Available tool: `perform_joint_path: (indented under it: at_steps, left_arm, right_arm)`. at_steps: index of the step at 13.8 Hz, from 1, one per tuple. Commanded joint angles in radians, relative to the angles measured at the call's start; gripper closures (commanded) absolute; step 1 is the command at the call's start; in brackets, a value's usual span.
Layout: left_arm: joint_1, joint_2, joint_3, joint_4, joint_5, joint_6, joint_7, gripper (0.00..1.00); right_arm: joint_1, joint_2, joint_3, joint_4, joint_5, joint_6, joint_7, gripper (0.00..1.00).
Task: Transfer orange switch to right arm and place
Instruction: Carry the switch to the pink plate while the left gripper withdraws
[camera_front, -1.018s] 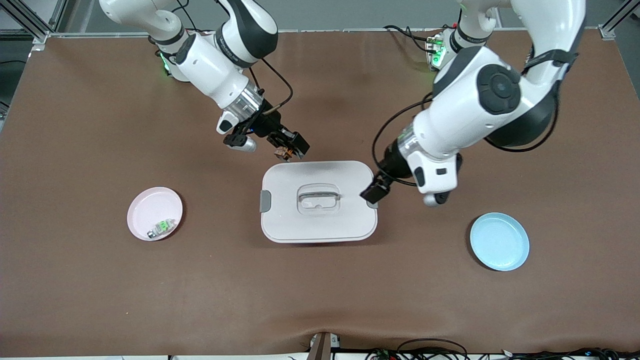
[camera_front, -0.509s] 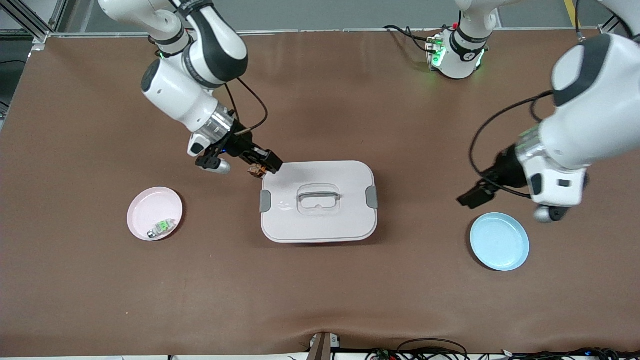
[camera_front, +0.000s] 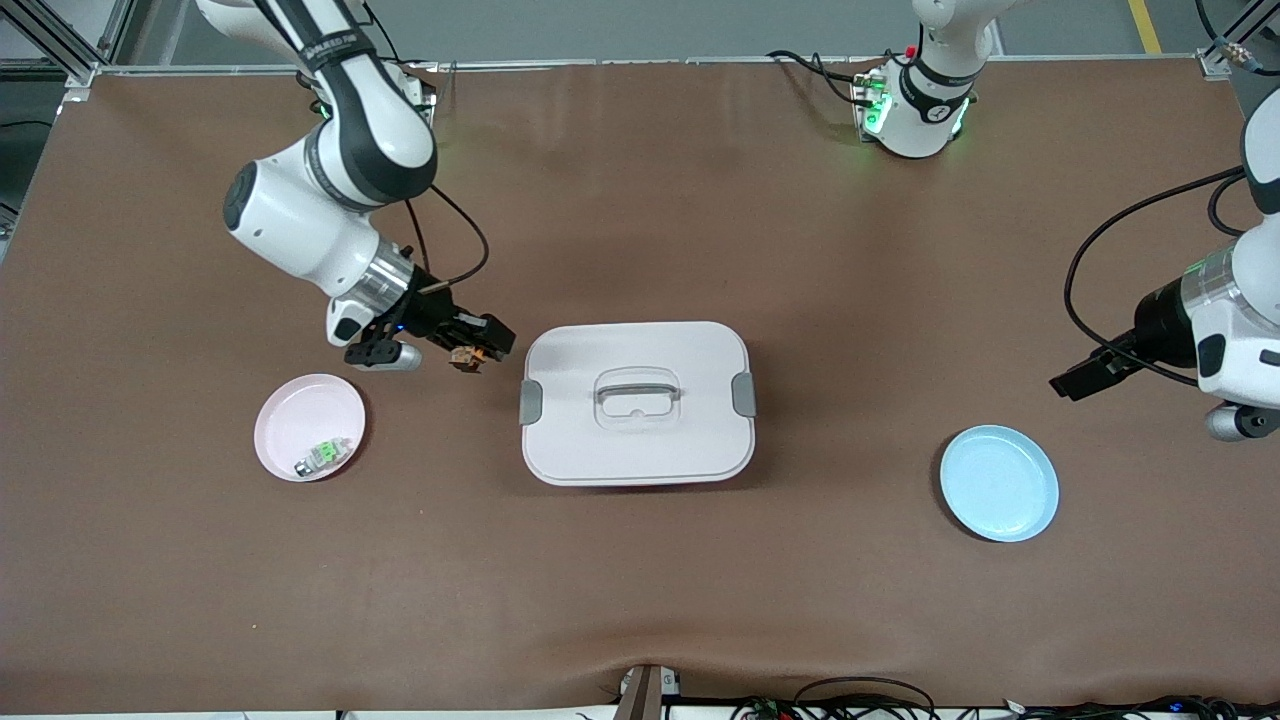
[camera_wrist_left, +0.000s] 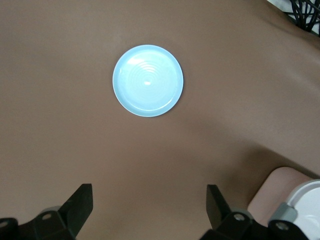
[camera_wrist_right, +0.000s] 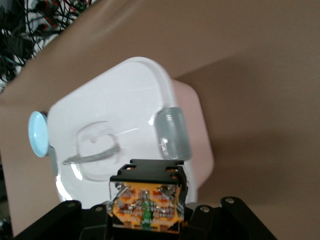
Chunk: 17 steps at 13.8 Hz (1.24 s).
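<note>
My right gripper (camera_front: 478, 351) is shut on the orange switch (camera_front: 467, 355), a tiny black block with an orange face, held over the brown table between the pink plate (camera_front: 290, 415) and the white box. In the right wrist view the switch (camera_wrist_right: 147, 201) sits between my fingers with the white lidded box (camera_wrist_right: 125, 125) past it. My left gripper (camera_front: 1078, 380) is open and empty, in the air over the table near the blue plate (camera_front: 998, 483). The left wrist view shows its two fingertips (camera_wrist_left: 80, 205) wide apart with the blue plate (camera_wrist_left: 148, 80) below.
The white lidded box (camera_front: 700, 440) with a grey handle stands mid-table. The pink plate holds a pale silver-and-green switch (camera_front: 322, 456). The blue plate lies toward the left arm's end. Cables run along the table edge nearest the front camera.
My right gripper has carried the orange switch from the box's edge toward the pink plate. My left arm has drawn away from the box toward its own end, past the blue plate.
</note>
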Motion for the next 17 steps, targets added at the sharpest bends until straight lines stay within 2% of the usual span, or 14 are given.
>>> perform_joint_path:
  at_steps: [1,2,5,6,7,10,12,14,17]
  left_arm:
    - [0.042,-0.049,-0.012,-0.018,0.025,-0.032,0.099,0.00]
    - [0.065,-0.052,-0.018,-0.018,0.017,-0.033,0.147,0.00]
    - [0.068,-0.096,-0.001,-0.018,-0.001,-0.039,0.268,0.00]
    - [0.056,-0.118,0.034,-0.023,-0.018,-0.041,0.302,0.00]
    - [0.016,-0.139,0.092,-0.027,-0.050,-0.041,0.326,0.00]
    - [-0.154,-0.225,0.328,-0.087,-0.154,-0.058,0.406,0.00]
    - [-0.246,-0.271,0.448,-0.135,-0.200,-0.058,0.443,0.00]
    - [-0.323,-0.314,0.523,-0.181,-0.204,-0.056,0.457,0.00]
    - [-0.391,-0.363,0.582,-0.239,-0.204,-0.036,0.504,0.00]
  right_arm:
    - [-0.080,-0.056,0.012,-0.079,-0.011,-0.042,-0.143,1.00]
    - [-0.106,-0.058,0.012,-0.086,-0.035,-0.076,-0.179,1.00]
    - [-0.201,-0.058,0.014,-0.084,-0.278,-0.191,-0.272,1.00]
    - [-0.235,-0.058,0.014,-0.083,-0.334,-0.211,-0.305,1.00]
    - [-0.261,-0.058,0.014,-0.083,-0.360,-0.223,-0.364,1.00]
    - [-0.342,-0.052,0.014,-0.083,-0.406,-0.236,-0.617,1.00]
    - [-0.384,-0.047,0.014,-0.078,-0.516,-0.234,-0.674,1.00]
    - [-0.399,-0.040,0.015,-0.049,-0.703,-0.236,-0.749,1.00]
    - [-0.422,-0.001,0.015,-0.009,-0.804,-0.230,-0.902,1.00]
